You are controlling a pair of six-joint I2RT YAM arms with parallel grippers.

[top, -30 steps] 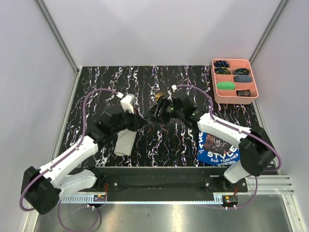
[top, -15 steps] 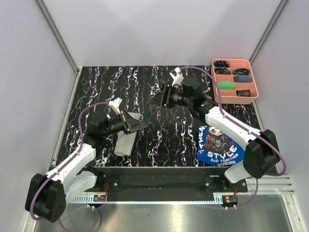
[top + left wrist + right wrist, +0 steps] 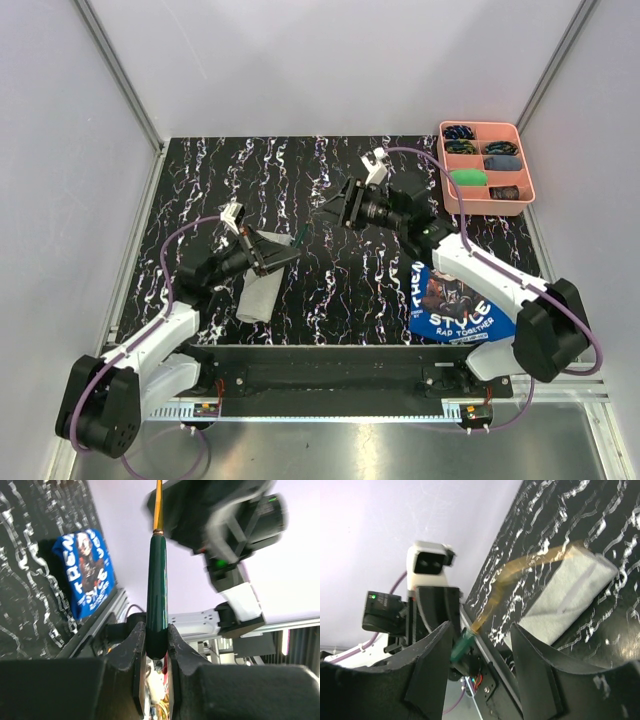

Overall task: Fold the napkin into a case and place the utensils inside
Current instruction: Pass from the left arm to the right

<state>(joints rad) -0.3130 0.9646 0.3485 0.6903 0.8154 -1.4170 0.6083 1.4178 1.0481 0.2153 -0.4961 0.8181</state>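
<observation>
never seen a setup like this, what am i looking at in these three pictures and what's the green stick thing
You are looking at two robot arms bolted to the near edge of a black marbled table. The wide picture looks down from above and behind them. The other two pictures come from a small camera on each wrist, so the dark shapes at the bottom are that arm's own fingers.

On the table lie a folded grey napkin, a blue printed cloth and, in the far right corner, a pink tray with compartments.

The green stick is the handle of a fork. The left gripper is shut on it. The right gripper is open and holds nothing.
</observation>
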